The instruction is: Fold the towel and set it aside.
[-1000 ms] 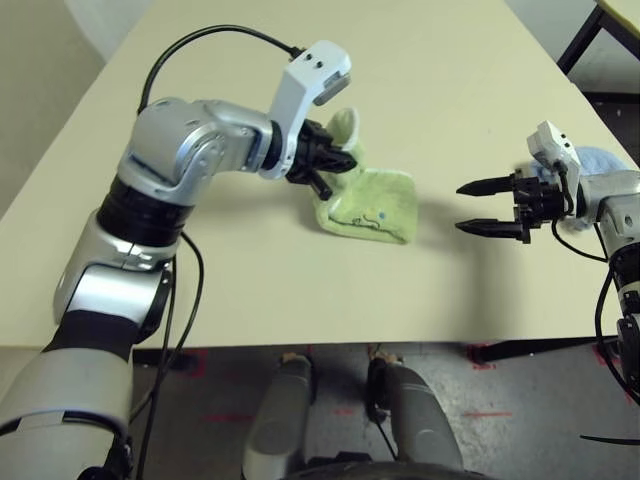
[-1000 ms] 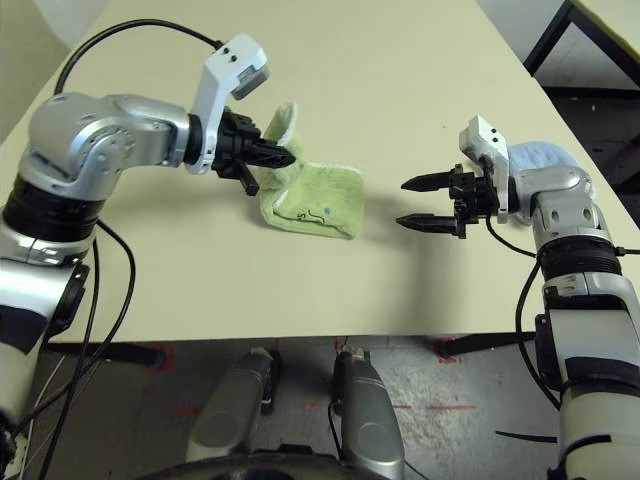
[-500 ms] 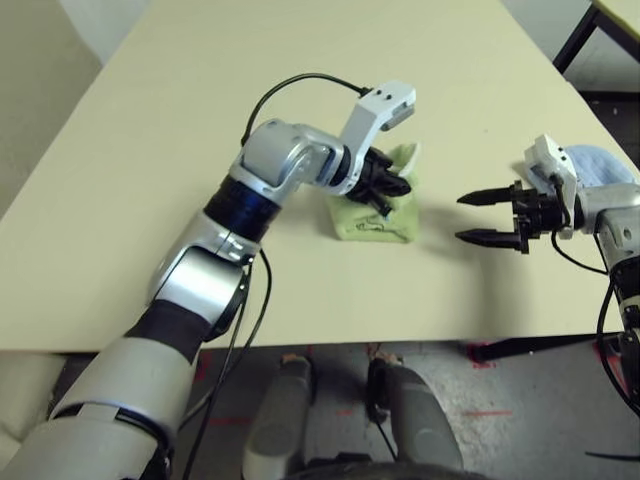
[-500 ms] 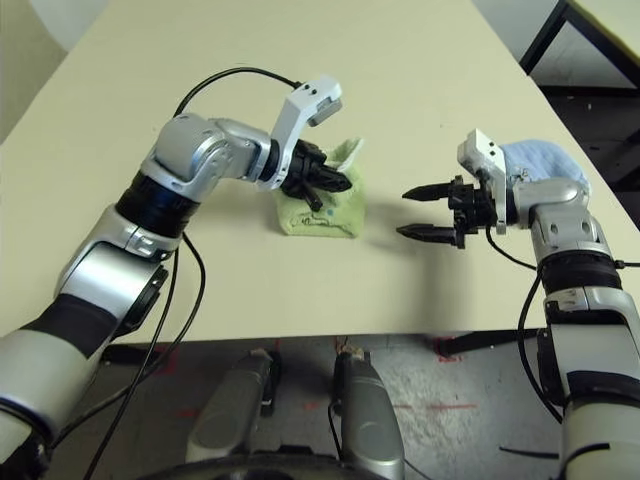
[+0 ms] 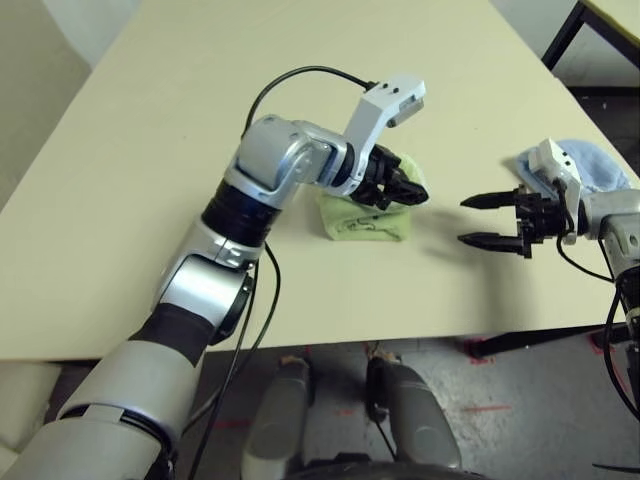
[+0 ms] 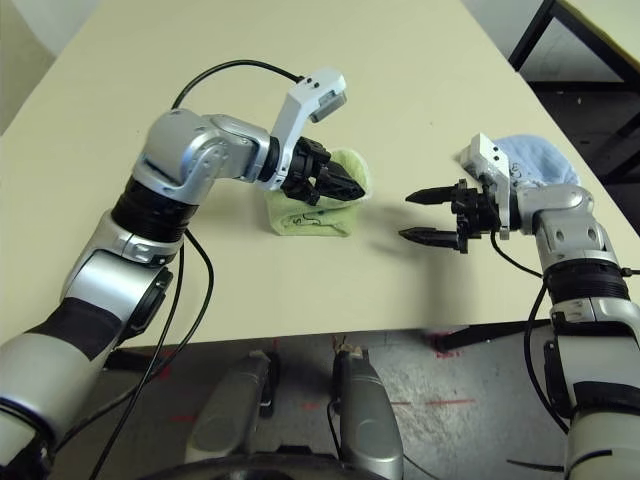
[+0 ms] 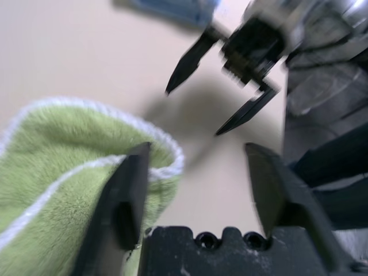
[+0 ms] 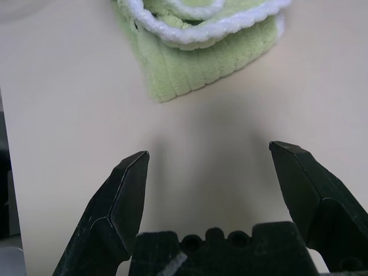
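The towel is seen folded into a small bundle near the middle of the table. The left gripper is held over the bundle's top with its fingers spread; in the left wrist view one finger is seen in front of the white-edged fold, while the other stands clear of the cloth. The right gripper is held apart from the towel on its right, fingers wide open and empty, pointing toward it. A light blue cloth is seen behind the right arm.
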`<state>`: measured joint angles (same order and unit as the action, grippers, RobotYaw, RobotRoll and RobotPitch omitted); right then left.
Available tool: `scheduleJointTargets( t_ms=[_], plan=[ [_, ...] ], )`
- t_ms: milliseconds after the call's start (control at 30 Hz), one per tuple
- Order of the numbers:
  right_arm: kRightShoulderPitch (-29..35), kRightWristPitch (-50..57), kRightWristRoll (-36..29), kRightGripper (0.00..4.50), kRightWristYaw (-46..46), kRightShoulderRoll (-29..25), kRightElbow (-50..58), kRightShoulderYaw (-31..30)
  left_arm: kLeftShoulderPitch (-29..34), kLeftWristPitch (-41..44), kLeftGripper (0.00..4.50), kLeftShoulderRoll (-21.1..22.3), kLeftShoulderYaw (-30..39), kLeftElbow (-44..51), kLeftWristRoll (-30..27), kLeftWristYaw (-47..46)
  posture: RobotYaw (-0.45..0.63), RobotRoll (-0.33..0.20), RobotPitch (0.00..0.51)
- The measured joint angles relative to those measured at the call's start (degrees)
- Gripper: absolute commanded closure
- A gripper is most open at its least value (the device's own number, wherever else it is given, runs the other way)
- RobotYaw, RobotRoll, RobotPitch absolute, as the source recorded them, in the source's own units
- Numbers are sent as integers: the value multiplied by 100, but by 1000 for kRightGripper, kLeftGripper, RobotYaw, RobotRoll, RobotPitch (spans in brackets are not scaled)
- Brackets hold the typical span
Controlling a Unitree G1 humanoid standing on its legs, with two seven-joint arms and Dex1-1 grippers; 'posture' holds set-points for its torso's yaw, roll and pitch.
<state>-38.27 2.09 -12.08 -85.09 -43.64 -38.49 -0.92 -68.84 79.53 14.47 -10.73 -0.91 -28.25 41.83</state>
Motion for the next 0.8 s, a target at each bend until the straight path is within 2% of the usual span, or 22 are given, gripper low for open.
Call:
scheduleJointTargets(
  t_ms=[133,267,500,800],
  plan=[
    [-348,122,-75,0,114,85,-242,95,-8,157,21,372,348,400,-51,-254,130,0,137],
    [-800,515,-306,0,312,259,-390,345,289,110,21,698,652,468,3,-500,139,0,137],
    [-1696,1457,-443,0,284,628,-498,366,1880,-1138,21,1019,1062,1156,2,-497,150,0,132],
    [-2564,1551,-68,0,49,1108,-1355,-95,3852,-3339,21,2023,1138,1894,83,550,190,0,130]
  ],
)
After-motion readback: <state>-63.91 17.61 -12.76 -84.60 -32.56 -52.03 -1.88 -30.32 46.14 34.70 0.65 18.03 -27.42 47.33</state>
